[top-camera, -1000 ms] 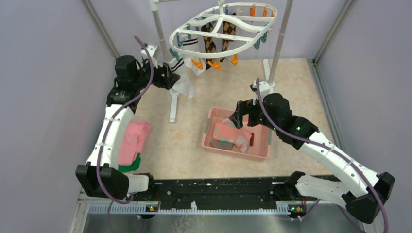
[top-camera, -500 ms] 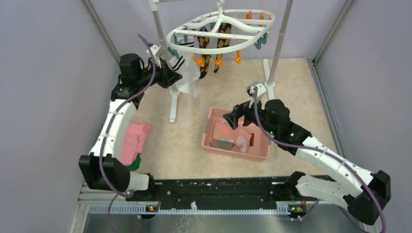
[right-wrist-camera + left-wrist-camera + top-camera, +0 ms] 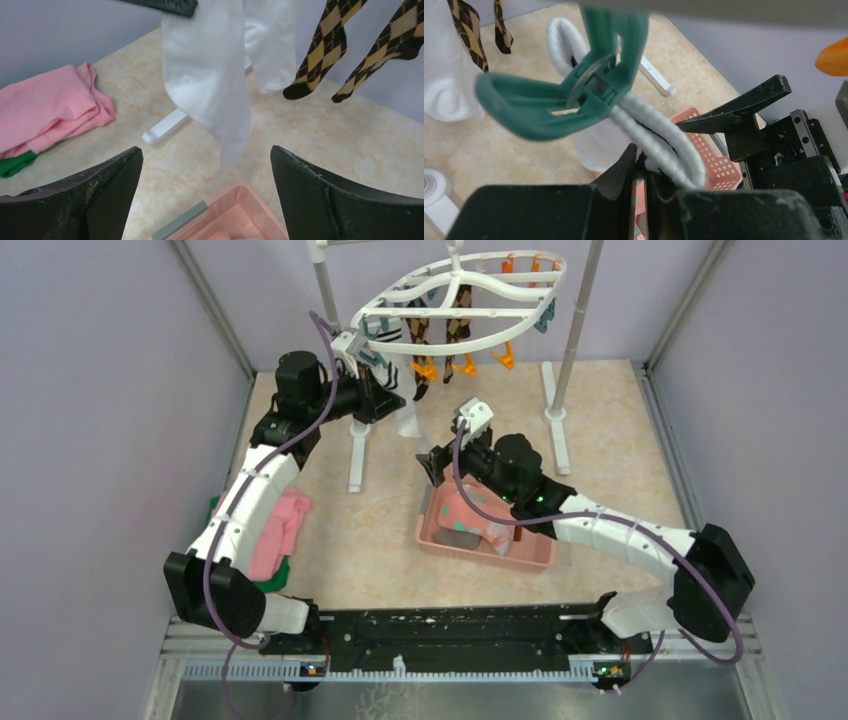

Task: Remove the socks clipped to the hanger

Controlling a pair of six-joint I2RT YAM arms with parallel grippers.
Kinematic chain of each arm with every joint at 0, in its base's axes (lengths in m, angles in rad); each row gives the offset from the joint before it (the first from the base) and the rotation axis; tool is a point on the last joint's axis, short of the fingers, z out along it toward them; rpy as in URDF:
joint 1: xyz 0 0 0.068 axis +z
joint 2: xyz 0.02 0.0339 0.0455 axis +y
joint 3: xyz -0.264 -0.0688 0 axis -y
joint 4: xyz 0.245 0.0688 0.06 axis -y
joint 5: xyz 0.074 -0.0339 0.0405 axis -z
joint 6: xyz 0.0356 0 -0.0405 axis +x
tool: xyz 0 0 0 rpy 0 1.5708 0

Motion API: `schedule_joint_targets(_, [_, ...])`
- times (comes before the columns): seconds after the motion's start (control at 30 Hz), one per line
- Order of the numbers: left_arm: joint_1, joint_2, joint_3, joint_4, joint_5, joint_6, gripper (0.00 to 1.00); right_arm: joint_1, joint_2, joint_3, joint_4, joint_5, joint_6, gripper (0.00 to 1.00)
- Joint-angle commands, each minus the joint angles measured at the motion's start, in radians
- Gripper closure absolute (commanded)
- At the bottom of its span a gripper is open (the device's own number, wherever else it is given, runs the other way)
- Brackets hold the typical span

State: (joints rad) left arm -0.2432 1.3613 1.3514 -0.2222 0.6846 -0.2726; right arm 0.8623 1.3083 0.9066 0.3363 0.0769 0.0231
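Beige stone-patterned worktop (image 3: 370, 540), enclosed by lilac walls (image 3: 100, 390).

- Stand (image 3: 572, 340): white, two upright poles, at the far edge of the worktop.
- Hanger (image 3: 460, 288): white oval ring with crossbars, hung high on the stand above the far edge, tilted. Orange clips (image 3: 425, 368) and teal ones dangling from the rim.
- Argyle socks (image 3: 420, 340): brown-tan pair, clipped under the middle of the hanger, hanging straight down.
- White sock (image 3: 406, 422): hanging from the near left rim of the hanger, cuff caught in a teal clip (image 3: 589, 85), toe down above the worktop beside the stand's left foot.
- Second white sock (image 3: 272, 40): hanging just behind the first; its clip not in view.
- Left gripper (image 3: 392, 402): raised to the hanger's near left rim, fingers closed on the ribbed cuff of the white sock just below the teal clip.
- Right gripper (image 3: 435, 462): fingers spread wide, holding nothing, over the far left corner of the basket, pointing at the hanging white sock.
- Basket (image 3: 428, 532): pink, rectangular, middle of the worktop. Inside: pink sock (image 3: 470, 512) with teal spots, lying on a grey-brown sock (image 3: 460, 538).
- Pink cloth (image 3: 280, 530): folded, near the left edge of the worktop, lying on a green cloth (image 3: 272, 576).
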Motion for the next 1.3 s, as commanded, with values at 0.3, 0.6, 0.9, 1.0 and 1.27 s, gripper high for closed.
schedule_joint_targets(0.3, [-0.057,-0.017,0.04,0.022,-0.048,-0.076,0.85,0.009,0.213,0.239,0.245,-0.032,-0.088,0.05])
schedule_joint_targets(0.6, [-0.056,-0.127,-0.026,-0.025,-0.045,-0.106,0.73,0.015,0.239,0.235,0.271,-0.006,-0.101,0.93])
schedule_joint_targets(0.9, [-0.046,-0.222,-0.043,-0.078,-0.116,-0.136,0.18,0.014,0.152,0.122,0.306,0.029,-0.095,1.0])
schedule_joint_targets(1.0, [-0.029,-0.229,0.003,-0.094,-0.158,-0.14,0.06,0.014,0.141,0.113,0.283,0.026,-0.097,1.0])
schedule_joint_targets(1.27, [-0.022,-0.125,0.155,-0.027,-0.118,-0.162,0.03,0.015,0.072,0.045,0.264,0.073,-0.091,1.0])
